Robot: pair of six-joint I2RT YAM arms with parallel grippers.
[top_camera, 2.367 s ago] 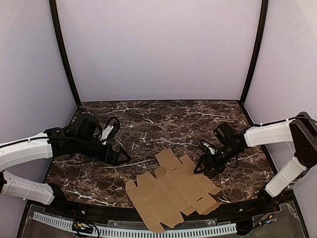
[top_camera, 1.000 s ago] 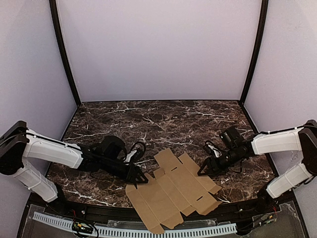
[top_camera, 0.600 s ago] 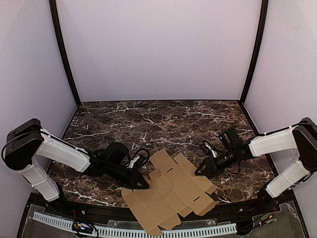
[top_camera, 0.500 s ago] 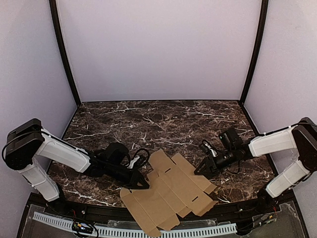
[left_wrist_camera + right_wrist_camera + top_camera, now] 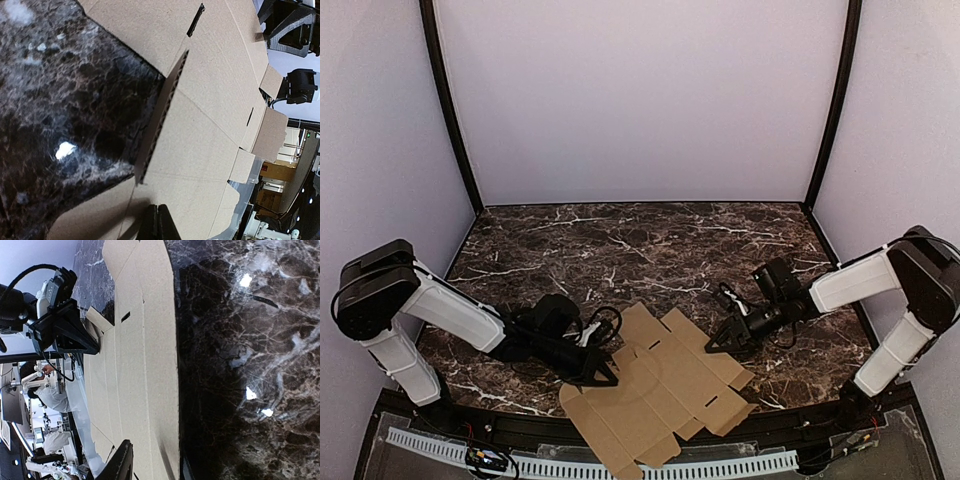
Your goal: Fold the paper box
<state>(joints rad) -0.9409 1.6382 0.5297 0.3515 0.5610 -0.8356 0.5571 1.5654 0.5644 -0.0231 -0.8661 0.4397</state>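
The paper box [image 5: 660,385] is a flat tan die-cut sheet lying at the table's near edge, part of it hanging over the front. In the left wrist view the paper box [image 5: 210,125] has one small flap standing up on edge. My left gripper [image 5: 605,378] is shut, and in its own view the left gripper [image 5: 156,222] rests its tips on the sheet's left part with nothing between them. My right gripper [image 5: 715,343] sits at the sheet's right edge. In its own view the right gripper [image 5: 152,467] has its jaws apart, straddling the edge strip of the paper box [image 5: 145,355].
The dark marble table [image 5: 640,250] stretches back to the lilac walls, with black frame posts [image 5: 448,110] in the back corners. A white perforated rail [image 5: 560,468] runs below the front edge.
The left gripper has shut and pushed in onto the sheet. The sheet has slid left and toward the front edge. The right gripper has moved left and its jaws have narrowed.
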